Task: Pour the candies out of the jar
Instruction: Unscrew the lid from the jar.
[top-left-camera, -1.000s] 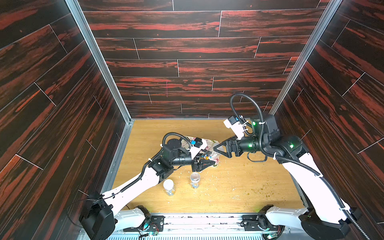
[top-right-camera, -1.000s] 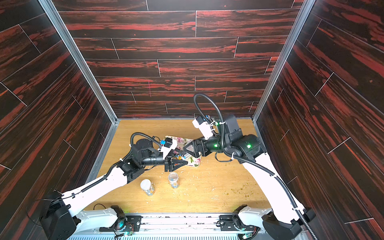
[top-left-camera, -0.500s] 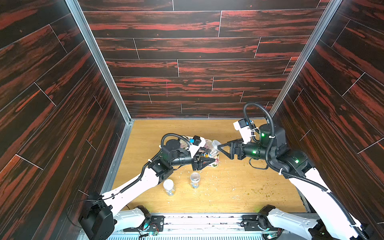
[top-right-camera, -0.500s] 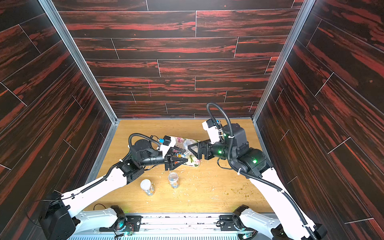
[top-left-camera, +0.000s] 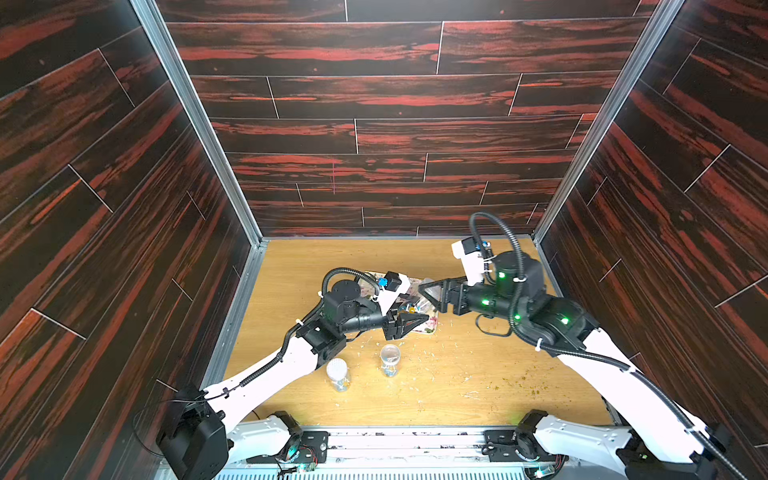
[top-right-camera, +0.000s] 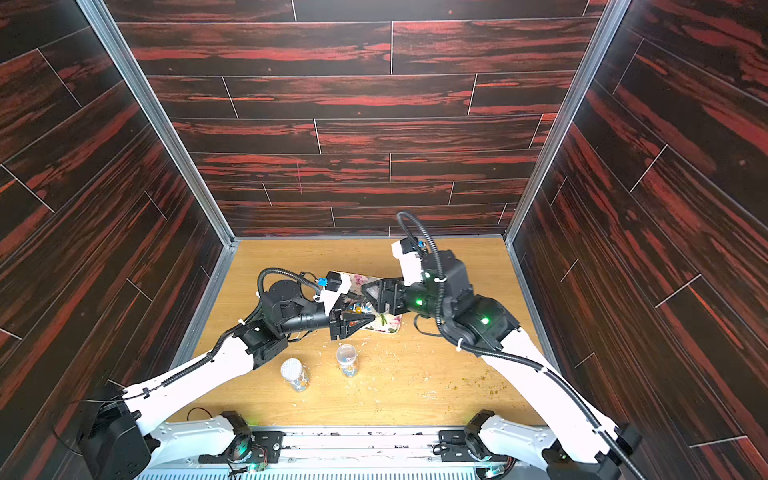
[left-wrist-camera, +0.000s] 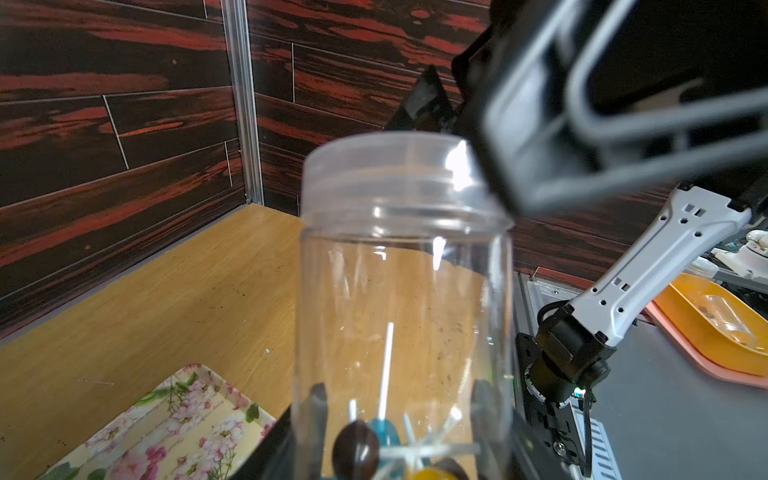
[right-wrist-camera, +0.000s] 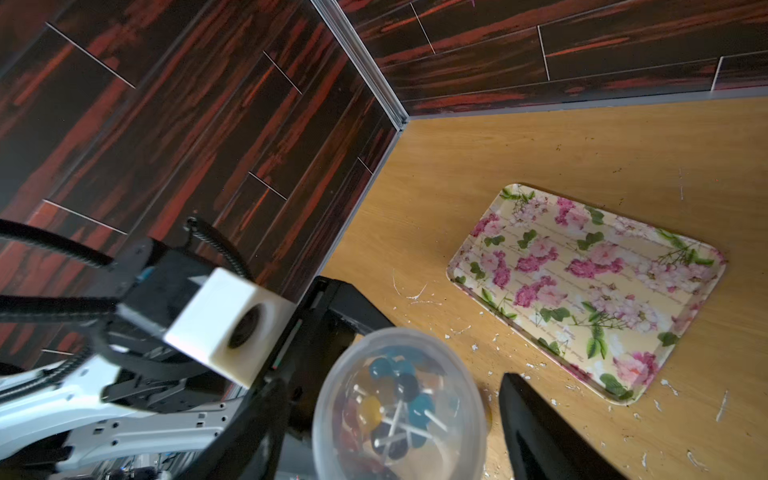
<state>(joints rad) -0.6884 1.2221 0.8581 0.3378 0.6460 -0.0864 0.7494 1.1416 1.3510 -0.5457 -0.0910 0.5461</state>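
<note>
Several candies (right-wrist-camera: 395, 411) on thin pale sticks lie at the bottom of a clear jar (left-wrist-camera: 403, 291), lid (left-wrist-camera: 395, 166) on, clamped in the left gripper (top-left-camera: 411, 321) near the empty flowered tray (right-wrist-camera: 648, 316). The right gripper (top-left-camera: 430, 296) stands open astride the lid. Two small jars (top-left-camera: 337, 373) (top-left-camera: 390, 359) stand on the crumb-strewn counter (top-left-camera: 457, 374).

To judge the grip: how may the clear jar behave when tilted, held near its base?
The jar looks smooth and glossy, so it may slip in the left pincer. Mostly empty, it is probably light. The candies lie loose at the bottom and would likely slide towards the lid.
</note>
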